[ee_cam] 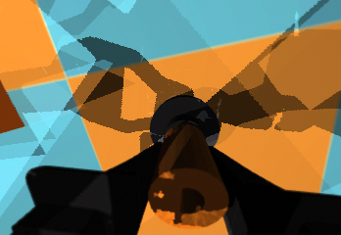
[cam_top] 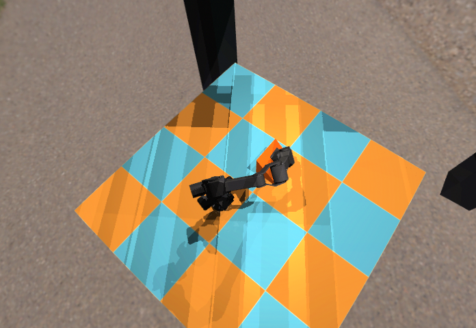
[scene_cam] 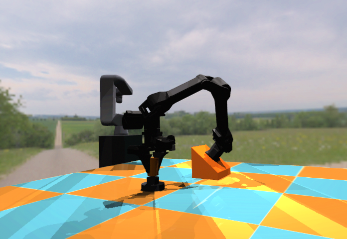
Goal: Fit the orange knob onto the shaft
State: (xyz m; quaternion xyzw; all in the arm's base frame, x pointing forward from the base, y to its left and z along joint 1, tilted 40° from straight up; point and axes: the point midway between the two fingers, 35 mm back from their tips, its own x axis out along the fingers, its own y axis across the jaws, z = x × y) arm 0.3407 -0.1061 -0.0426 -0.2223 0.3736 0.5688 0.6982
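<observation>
The orange knob (scene_cam: 153, 167) (ee_cam: 188, 217) is upright between the fingers of my gripper (scene_cam: 153, 172) (ee_cam: 184, 148), which is shut on it. In the exterior view the knob's lower end is right at the raised collar of the dark round pedestal (scene_cam: 152, 186) (ee_cam: 209, 117), with no shaft visible between them. Whether it touches the collar fully is too small to tell. The knob's upper end faces the wrist view and shows a dark recess. The shaft and its flat side are hidden. In the top view the arm covers the knob.
An orange wedge-shaped block (cam_top: 265, 156) (scene_cam: 200, 166) stands under the arm's base end, to the right of the pedestal in the exterior view. A grey bracket-shaped object (scene_cam: 106, 101) stands on a dark block (scene_cam: 113, 152) behind. Shadows cross the checkered table top (cam_top: 277, 239).
</observation>
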